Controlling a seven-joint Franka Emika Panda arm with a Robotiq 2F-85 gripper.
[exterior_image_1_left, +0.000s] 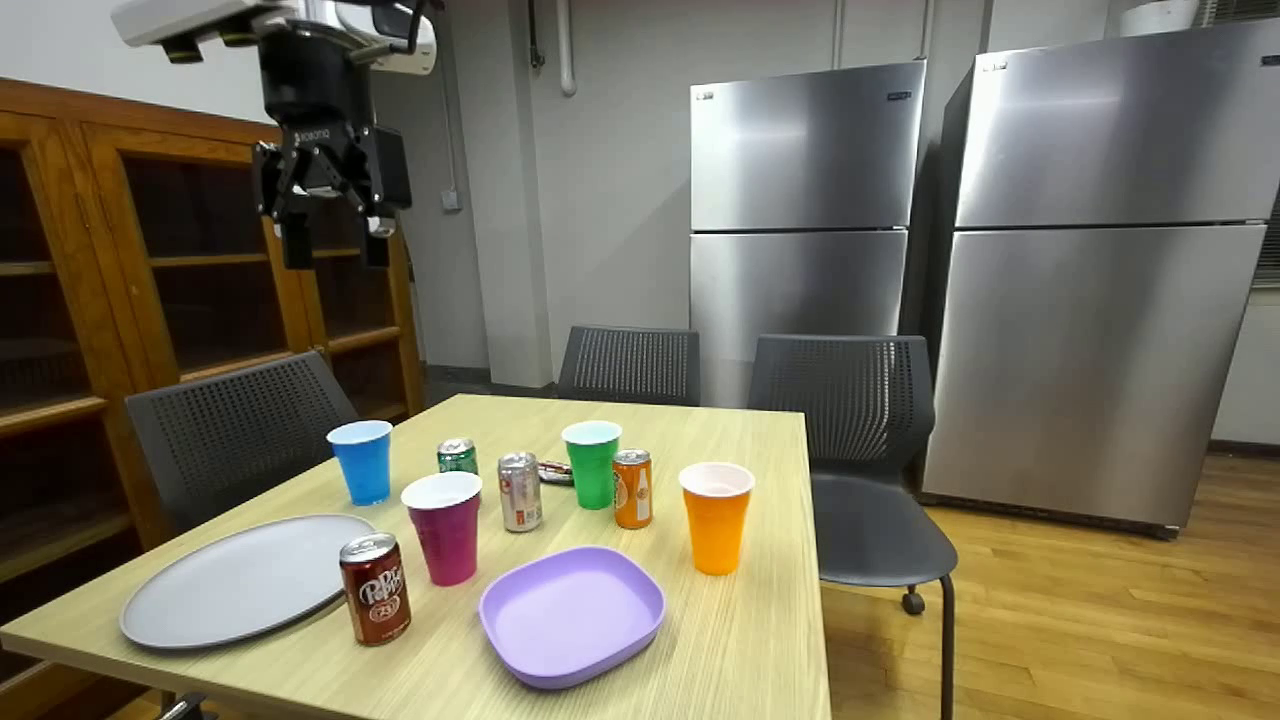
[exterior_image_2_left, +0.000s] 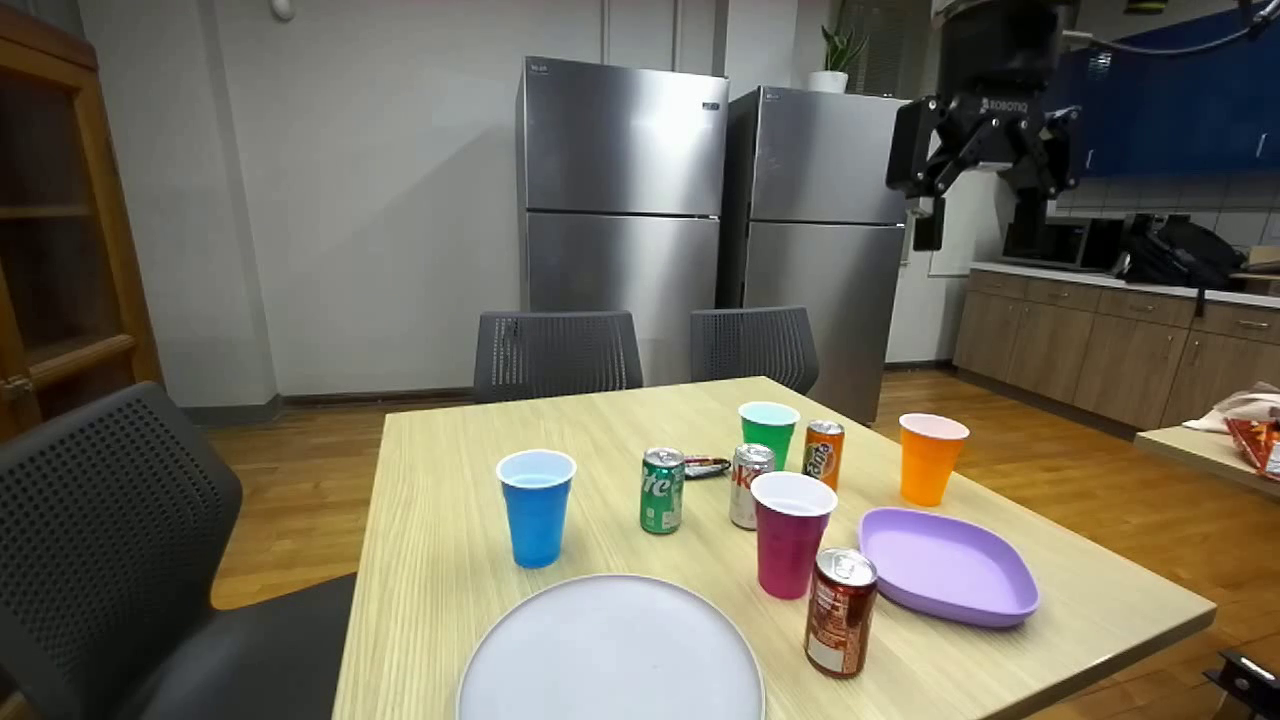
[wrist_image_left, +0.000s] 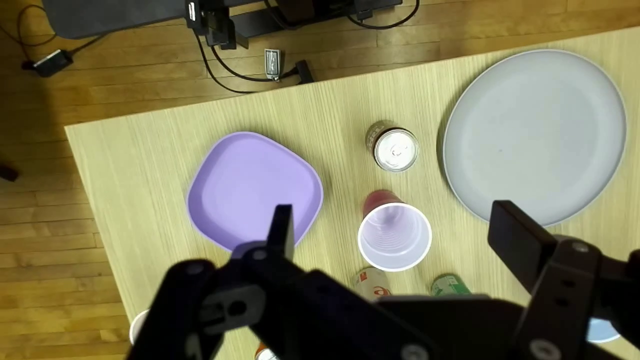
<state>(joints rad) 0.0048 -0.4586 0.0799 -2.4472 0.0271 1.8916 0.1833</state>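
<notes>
My gripper (exterior_image_1_left: 336, 250) hangs high above the table, jaws wide apart, nothing between them; it also shows in an exterior view (exterior_image_2_left: 978, 228). From the wrist, a magenta cup (wrist_image_left: 395, 237) with a white inside appears far below the gap. Near that upright cup stand a dark red Dr Pepper can (exterior_image_1_left: 376, 590), a silver can (exterior_image_1_left: 520, 492) and a green can (exterior_image_2_left: 662, 490). A purple square plate (wrist_image_left: 255, 190) and a round grey plate (wrist_image_left: 535, 135) lie to either side in the wrist view. The gripper body partly hides the silver and green cans there.
Also upright on the table are a blue cup (exterior_image_1_left: 364, 465), a green cup (exterior_image_1_left: 593, 465), an orange can (exterior_image_1_left: 632, 490) and an orange cup (exterior_image_1_left: 717, 520). A small wrapped item (exterior_image_2_left: 706, 467) lies behind the silver can. Dark chairs (exterior_image_1_left: 840, 420) surround the table; two fridges (exterior_image_1_left: 805, 200) stand behind.
</notes>
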